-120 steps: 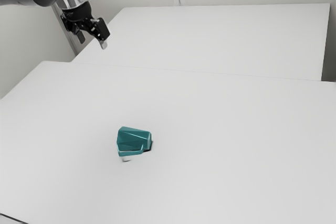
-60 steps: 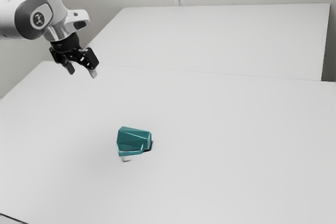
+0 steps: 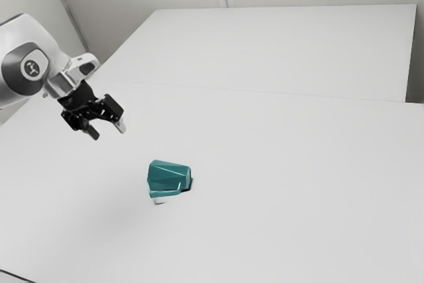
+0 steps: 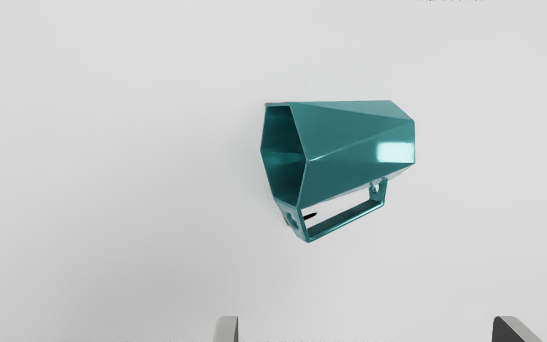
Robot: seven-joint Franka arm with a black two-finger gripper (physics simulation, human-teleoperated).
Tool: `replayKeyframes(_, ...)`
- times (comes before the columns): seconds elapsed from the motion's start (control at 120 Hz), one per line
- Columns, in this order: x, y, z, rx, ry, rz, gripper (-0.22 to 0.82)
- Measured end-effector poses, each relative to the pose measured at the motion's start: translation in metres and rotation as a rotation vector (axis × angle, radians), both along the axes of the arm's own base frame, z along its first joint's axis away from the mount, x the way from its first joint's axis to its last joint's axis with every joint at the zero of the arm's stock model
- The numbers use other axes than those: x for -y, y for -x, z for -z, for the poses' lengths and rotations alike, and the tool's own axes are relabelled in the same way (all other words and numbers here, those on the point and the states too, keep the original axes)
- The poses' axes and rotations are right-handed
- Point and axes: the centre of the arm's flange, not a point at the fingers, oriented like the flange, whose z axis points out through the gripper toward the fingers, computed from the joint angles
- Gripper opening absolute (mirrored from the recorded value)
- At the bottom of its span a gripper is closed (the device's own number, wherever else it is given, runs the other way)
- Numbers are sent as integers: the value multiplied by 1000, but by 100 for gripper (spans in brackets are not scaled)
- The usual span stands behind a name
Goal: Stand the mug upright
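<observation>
My gripper [image 3: 108,130] is in the air above the table, up and to the exterior view's left of the teal mug [image 3: 169,177]. The mug lies on its side, its body faceted. In the wrist view the mug [image 4: 354,147] shows its hollow mouth, with a squared handle along its side, and it lies ahead of the fingertips. Between the wide-apart fingertips of the gripper [image 4: 366,330] there is nothing; they stand open and clear of the mug.
The white table [image 3: 278,183] extends around the mug on all sides. Behind it is another white surface [image 3: 285,51], with pale walls beyond. A dark thin line crosses the exterior view's lower left corner.
My gripper has come down from the exterior view's upper left, lower over the table and closer to the mug, and has tilted somewhat. The mug has stayed where it was.
</observation>
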Motion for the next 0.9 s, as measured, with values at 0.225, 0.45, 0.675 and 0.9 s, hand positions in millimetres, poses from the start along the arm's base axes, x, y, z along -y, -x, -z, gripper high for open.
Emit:
replayKeyframes(0.225, -21, 11, 28, -18, 170, -60, 57)
replayKeyframes(0.45, -27, 16, 60, -86, 329, -42, 56)
replayKeyframes(0.675, -45, 15, 105, -117, 455, -29, 55)
replayKeyframes(0.9, -55, 8, 134, -72, 570, -20, 55)
